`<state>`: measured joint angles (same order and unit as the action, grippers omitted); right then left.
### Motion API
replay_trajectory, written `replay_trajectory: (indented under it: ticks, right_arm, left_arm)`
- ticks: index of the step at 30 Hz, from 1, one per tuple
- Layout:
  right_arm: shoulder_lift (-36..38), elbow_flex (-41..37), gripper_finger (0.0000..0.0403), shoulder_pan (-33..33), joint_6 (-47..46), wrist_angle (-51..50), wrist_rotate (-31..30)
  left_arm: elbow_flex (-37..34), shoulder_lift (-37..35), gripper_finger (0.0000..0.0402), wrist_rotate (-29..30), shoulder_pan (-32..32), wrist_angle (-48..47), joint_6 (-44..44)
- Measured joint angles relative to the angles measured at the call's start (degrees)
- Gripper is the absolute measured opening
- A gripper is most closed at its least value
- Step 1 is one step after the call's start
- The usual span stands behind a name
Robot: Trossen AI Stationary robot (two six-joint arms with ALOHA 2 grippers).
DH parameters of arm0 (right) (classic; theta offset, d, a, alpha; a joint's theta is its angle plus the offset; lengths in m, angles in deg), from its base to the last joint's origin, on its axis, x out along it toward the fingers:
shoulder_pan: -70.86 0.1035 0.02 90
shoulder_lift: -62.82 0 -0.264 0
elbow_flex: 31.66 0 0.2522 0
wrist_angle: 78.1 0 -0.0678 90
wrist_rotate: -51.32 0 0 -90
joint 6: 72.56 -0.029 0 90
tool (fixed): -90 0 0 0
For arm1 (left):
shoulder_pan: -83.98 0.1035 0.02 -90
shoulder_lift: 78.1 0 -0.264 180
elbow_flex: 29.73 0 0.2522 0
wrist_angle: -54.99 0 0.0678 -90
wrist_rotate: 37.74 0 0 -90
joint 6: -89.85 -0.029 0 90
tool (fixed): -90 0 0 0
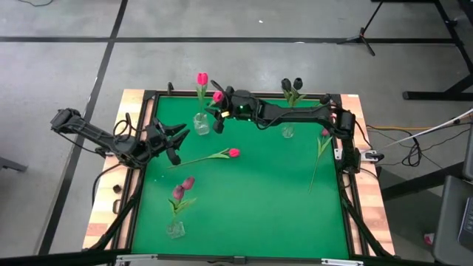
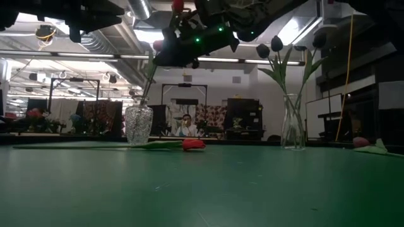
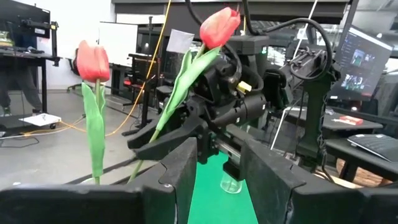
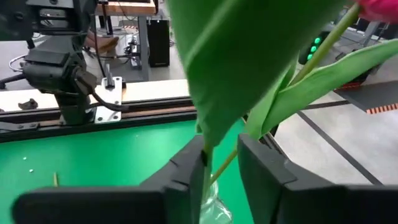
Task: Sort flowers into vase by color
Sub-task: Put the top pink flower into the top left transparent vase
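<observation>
My right gripper (image 1: 219, 124) is opening around a pink tulip (image 1: 218, 96) in a clear vase (image 1: 201, 123) at the table's far side. That vase holds two pink tulips (image 1: 202, 77). My left gripper (image 1: 176, 140) is open and empty, left of the vase. A pink tulip (image 1: 233, 153) lies flat on the green mat. Another tulip (image 1: 324, 133) lies near the right edge. A second vase (image 1: 288, 131) holds several dark tulips (image 1: 292, 84). A near vase (image 1: 176, 229) holds two maroon tulips (image 1: 183, 187). My right gripper has the pink tulip's thin stem (image 4: 222, 163) loose between its two fingers, just below the leaves (image 4: 249, 74). The fingers lie across the stem. The tulip stands in the vase, tilted, head (image 3: 219, 27) up. Its lower end is inside the vase.
The green mat (image 1: 259, 199) has a raised dark frame (image 1: 347, 214) around it. The right arm (image 1: 295, 114) stretches along the far edge past the dark-tulip vase. The lying pink tulip also shows in the low view (image 2: 192, 144), in front of the vase (image 2: 139, 124).
</observation>
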<state>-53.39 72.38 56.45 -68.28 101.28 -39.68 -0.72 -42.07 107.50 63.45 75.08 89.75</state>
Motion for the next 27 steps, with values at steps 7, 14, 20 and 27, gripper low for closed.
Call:
replay_trajectory:
  ticks: [7,14,20,27]
  right_arm:
    - [0.0,0.0,0.0133,0.0,0.3,3.6,0.0]
    - [0.0,0.6,0.0155,-1.5,-0.2,3.2,1.2]
    - [0.0,0.6,0.0201,-2.3,-1.7,3.9,1.4]
    - [0.0,0.6,0.023,-3.1,-2.7,6.1,1.0]
  left_arm:
    - [0.0,0.0,0.0125,0.2,0.0,0.0,0.0]
    - [0.0,0.0,0.0125,0.2,0.0,0.0,0.1]
    - [0.0,0.0,0.0125,0.2,0.0,0.0,0.2]
    - [0.0,0.0,0.0125,0.2,0.0,0.0,0.2]
